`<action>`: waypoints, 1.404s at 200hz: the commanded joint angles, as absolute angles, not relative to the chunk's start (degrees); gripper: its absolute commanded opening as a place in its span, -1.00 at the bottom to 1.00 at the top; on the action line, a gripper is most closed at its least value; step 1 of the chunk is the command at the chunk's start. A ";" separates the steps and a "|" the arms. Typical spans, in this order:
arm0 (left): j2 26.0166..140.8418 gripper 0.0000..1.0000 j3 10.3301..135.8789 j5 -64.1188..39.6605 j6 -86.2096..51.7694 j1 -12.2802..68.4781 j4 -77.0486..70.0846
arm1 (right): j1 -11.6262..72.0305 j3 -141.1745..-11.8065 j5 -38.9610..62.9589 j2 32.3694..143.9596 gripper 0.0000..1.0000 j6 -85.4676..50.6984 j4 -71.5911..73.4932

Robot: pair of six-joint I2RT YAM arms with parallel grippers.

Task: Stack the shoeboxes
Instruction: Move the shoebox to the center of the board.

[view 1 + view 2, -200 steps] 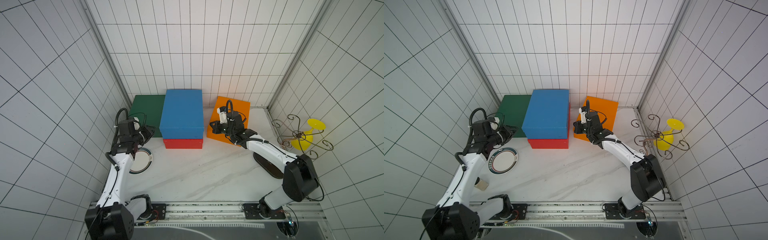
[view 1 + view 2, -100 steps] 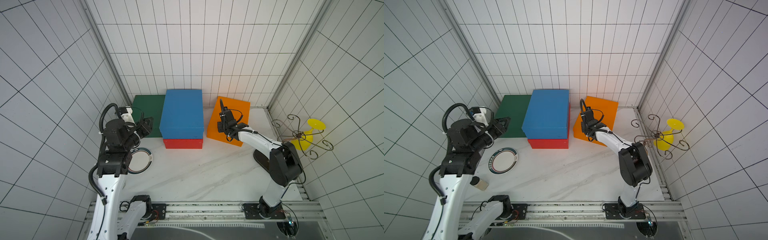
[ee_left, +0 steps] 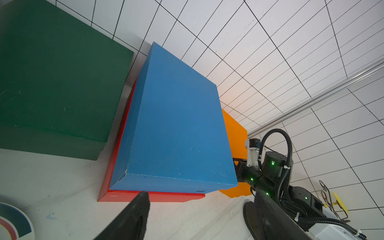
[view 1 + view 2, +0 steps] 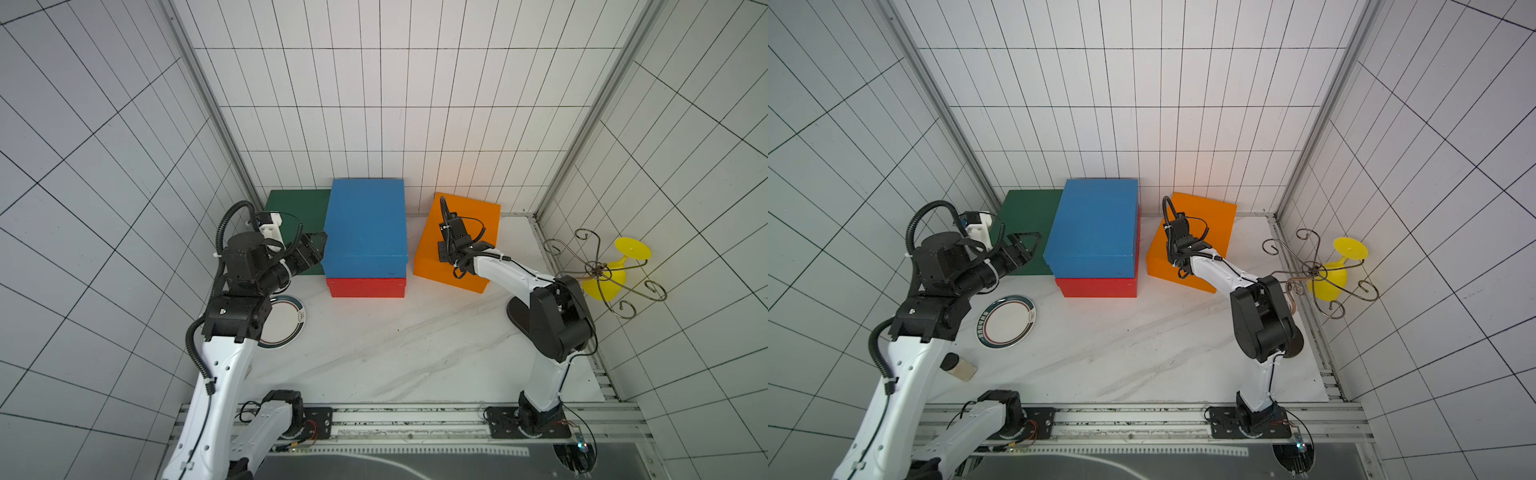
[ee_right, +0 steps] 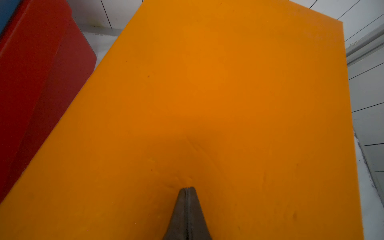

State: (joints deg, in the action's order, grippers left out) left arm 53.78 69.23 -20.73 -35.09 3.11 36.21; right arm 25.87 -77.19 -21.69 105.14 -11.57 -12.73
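Left end effector [image 3: 201, 195] now open (blue shoebox [image 3: 178, 128] unmoved).

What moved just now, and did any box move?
The left arm rose; its left gripper swung toward the blue box and opened. The right arm pulled its elbow in; the right gripper stayed shut, tip on the orange box. No box moved.

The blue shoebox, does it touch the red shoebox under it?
Touching. The left wrist view shows the blue shoebox resting flat on the red shoebox, with no gap along their shared front edge.
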 commanded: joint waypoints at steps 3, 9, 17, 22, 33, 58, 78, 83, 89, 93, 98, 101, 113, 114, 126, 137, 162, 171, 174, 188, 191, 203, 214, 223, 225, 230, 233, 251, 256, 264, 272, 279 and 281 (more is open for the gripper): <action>54.24 0.60 70.84 -20.45 -35.11 4.63 34.59 | 25.83 -66.12 -18.27 101.55 -1.00 -14.48 -14.77; 54.50 0.60 70.75 -20.20 -35.15 5.40 34.29 | 25.83 -63.99 -17.20 100.53 -1.00 -15.09 -14.23; 54.96 0.60 70.75 -19.32 -35.12 6.81 33.98 | 26.13 -61.09 -15.92 99.32 -1.00 -15.99 -13.68; 55.26 0.60 70.83 -18.58 -34.91 7.68 33.86 | 26.46 -59.34 -15.38 98.70 -1.00 -16.52 -13.34; 56.28 0.60 71.00 -17.05 -34.70 10.19 33.71 | 27.72 -55.89 -14.89 97.10 -1.00 -17.87 -13.23; 58.64 0.60 71.66 -13.70 -33.77 15.77 33.62 | 31.93 -48.09 -13.83 92.86 -1.00 -20.82 -12.74; 59.82 0.60 72.11 -12.96 -33.68 18.34 33.53 | 33.81 -42.71 -10.67 88.41 -1.00 -23.49 -13.22; 59.98 0.60 72.12 -12.82 -33.66 18.83 33.41 | 34.38 -41.42 -10.28 87.03 -1.00 -24.17 -13.50; 60.18 0.59 72.15 -12.67 -33.53 19.26 33.47 | 35.09 -39.87 -10.14 85.18 -1.00 -24.99 -13.98; 60.21 0.60 72.10 -12.66 -33.46 19.53 33.47 | 35.56 -38.92 -10.09 83.77 -1.00 -25.54 -14.44; 60.21 0.60 72.03 -12.73 -33.41 19.80 33.49 | 36.25 -37.97 -10.03 82.05 -1.00 -26.17 -15.19; 60.23 0.60 71.92 -12.70 -33.36 19.91 33.49 | 36.56 -37.35 -9.98 80.95 -1.00 -26.67 -15.79; 60.11 0.60 71.45 -12.60 -33.31 20.20 33.64 | 38.03 -35.41 -9.93 76.30 -1.00 -28.47 -18.67; 60.03 0.60 71.41 -12.63 -33.31 20.21 33.65 | 38.18 -35.24 -9.98 75.94 -1.00 -28.61 -19.05; 59.70 0.59 70.72 -12.66 -33.28 20.28 33.75 | 39.55 -34.10 -10.22 71.18 -1.00 -30.34 -22.50; 59.44 0.60 70.03 -12.76 -33.31 20.39 33.75 | 40.57 -33.50 -10.12 67.16 -1.00 -31.71 -25.57; 58.95 0.60 68.00 -13.01 -33.30 21.32 33.75 | 44.26 -33.87 -9.06 60.61 -1.00 -34.36 -30.87; 58.75 0.60 67.12 -13.01 -33.31 21.69 33.83 | 46.23 -34.30 -8.66 59.66 -1.00 -36.00 -32.20; 58.64 0.60 66.80 -12.96 -33.23 21.85 33.97 | 47.01 -34.50 -8.60 59.46 -1.00 -36.69 -32.86; 58.32 0.60 65.52 -12.33 -32.79 22.26 35.02 | 51.61 -35.27 -9.05 59.33 -1.00 -40.10 -35.39; 58.23 0.61 65.19 -12.08 -32.65 22.36 35.33 | 52.81 -35.43 -9.33 59.37 -1.00 -40.88 -35.84; 57.68 0.63 63.75 -11.45 -32.36 22.59 36.26 | 57.70 -35.97 -10.46 59.88 -1.00 -44.52 -37.19; 57.27 0.65 62.27 -11.34 -32.16 22.71 37.05 | 61.73 -36.83 -11.51 60.45 -1.00 -46.74 -38.40; 56.87 0.65 61.13 -11.26 -31.97 22.93 37.58 | 63.98 -37.86 -12.49 60.48 -1.00 -49.51 -39.27; 56.78 0.65 60.85 -11.25 -31.88 23.00 37.72 | 64.29 -38.10 -12.66 60.36 -1.00 -49.73 -39.44; 56.55 0.65 60.22 -11.17 -31.68 23.11 38.08 | 64.65 -38.74 -12.90 59.87 -1.00 -50.04 -39.67; 56.34 0.64 59.80 -11.23 -31.61 23.18 38.20 | 64.68 -39.13 -13.03 59.34 -1.00 -50.19 -39.72; 54.74 0.64 57.55 -11.24 -30.80 23.70 39.32 | 64.61 -42.32 -15.20 55.13 -1.00 -49.85 -40.10; 54.26 0.64 56.92 -11.25 -30.47 23.82 39.50 | 64.41 -43.41 -16.29 53.89 -0.95 -49.63 -40.54; 53.54 0.62 55.93 -11.48 -29.87 24.17 39.71 | 63.68 -45.13 -17.61 51.96 -0.82 -49.02 -41.29; 52.98 0.59 54.86 -11.83 -29.48 24.73 39.81 | 62.04 -46.63 -18.01 50.28 -0.49 -47.95 -41.80; 52.57 0.56 53.91 -11.95 -29.26 25.38 39.81 | 60.03 -47.40 -17.86 48.93 -0.15 -47.49 -42.06; 52.52 0.56 53.60 -11.95 -29.20 25.59 39.81 | 59.37 -47.62 -17.78 48.49 -0.08 -47.47 -42.13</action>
State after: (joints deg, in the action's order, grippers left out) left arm 54.61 55.88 -12.01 -31.38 24.08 38.72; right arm 63.31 -40.03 -15.25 52.49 -46.72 -33.82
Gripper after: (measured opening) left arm 0.794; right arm 0.255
